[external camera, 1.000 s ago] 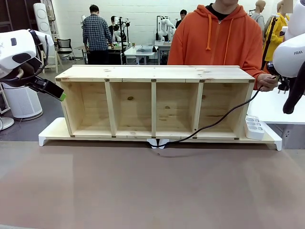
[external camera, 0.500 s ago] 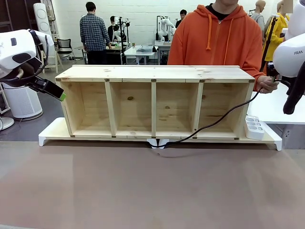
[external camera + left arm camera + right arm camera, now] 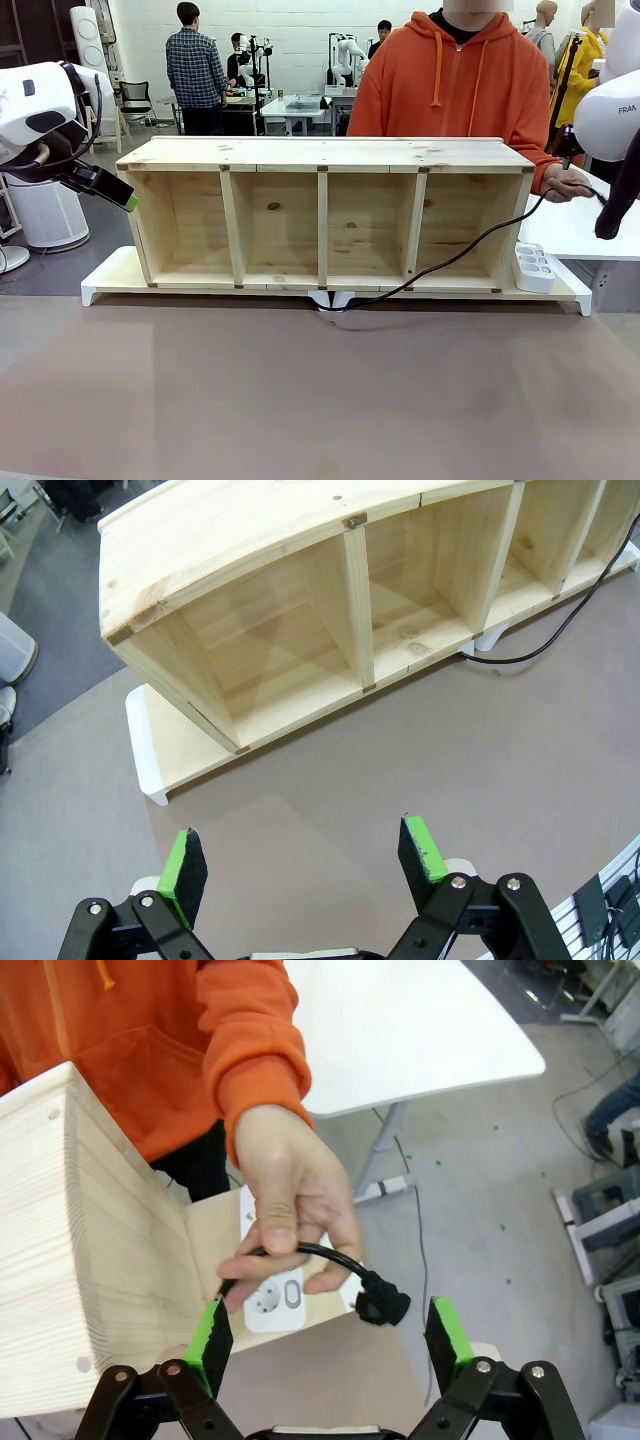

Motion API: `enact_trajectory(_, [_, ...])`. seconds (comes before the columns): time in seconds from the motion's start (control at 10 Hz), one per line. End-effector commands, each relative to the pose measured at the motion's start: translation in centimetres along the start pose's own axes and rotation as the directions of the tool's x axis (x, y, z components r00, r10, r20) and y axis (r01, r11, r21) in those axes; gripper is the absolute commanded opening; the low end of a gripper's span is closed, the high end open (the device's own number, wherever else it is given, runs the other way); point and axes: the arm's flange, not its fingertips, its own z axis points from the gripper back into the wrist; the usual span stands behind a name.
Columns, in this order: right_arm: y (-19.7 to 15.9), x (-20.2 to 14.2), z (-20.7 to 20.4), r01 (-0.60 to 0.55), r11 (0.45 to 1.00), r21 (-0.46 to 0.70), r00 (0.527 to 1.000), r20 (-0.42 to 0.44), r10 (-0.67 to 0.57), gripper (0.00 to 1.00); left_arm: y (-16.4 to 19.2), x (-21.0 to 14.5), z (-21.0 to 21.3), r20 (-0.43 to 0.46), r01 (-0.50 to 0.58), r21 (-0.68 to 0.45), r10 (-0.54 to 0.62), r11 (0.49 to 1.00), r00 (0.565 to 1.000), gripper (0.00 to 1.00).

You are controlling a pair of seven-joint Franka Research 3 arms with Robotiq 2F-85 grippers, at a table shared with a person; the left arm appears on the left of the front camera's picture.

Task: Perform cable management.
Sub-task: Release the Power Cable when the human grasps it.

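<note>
The left claw [image 3: 300,865] hangs spread and empty above the bare worktop [image 3: 300,400], off the shelf's [image 3: 325,152] left end. From a white clip [image 3: 335,298] at the shelf's front middle, the cable [image 3: 470,243] climbs rightward across the last compartment to the person's hand [image 3: 290,1205], which pinches it just short of the plug [image 3: 382,1305]. The right claw [image 3: 330,1335] stands spread wide, the plug between its pads but untouched.

This looks like a handover: the person now has the cable end, and the claw must back away without snagging it.

A second ago the right claw was nearly pressed together at the plug; since then it has let go and the person's hand has stayed on the cable.
</note>
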Motion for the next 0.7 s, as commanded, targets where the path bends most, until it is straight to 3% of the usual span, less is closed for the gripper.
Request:
enact_trajectory(0.0, [0.13, -0.08, -0.05, 0.000, 1.000, -0.001, 1.000, -0.004, 0.000, 1.00, 0.03, 0.05, -0.04, 0.006, -0.001, 0.002, 0.001, 1.000, 1.000, 1.00])
enact_trajectory(0.6, [0.13, -0.08, -0.05, 0.000, 1.000, -0.001, 1.000, -0.004, 0.000, 1.00, 0.03, 0.05, -0.04, 0.006, -0.001, 0.002, 0.001, 1.000, 1.000, 1.00])
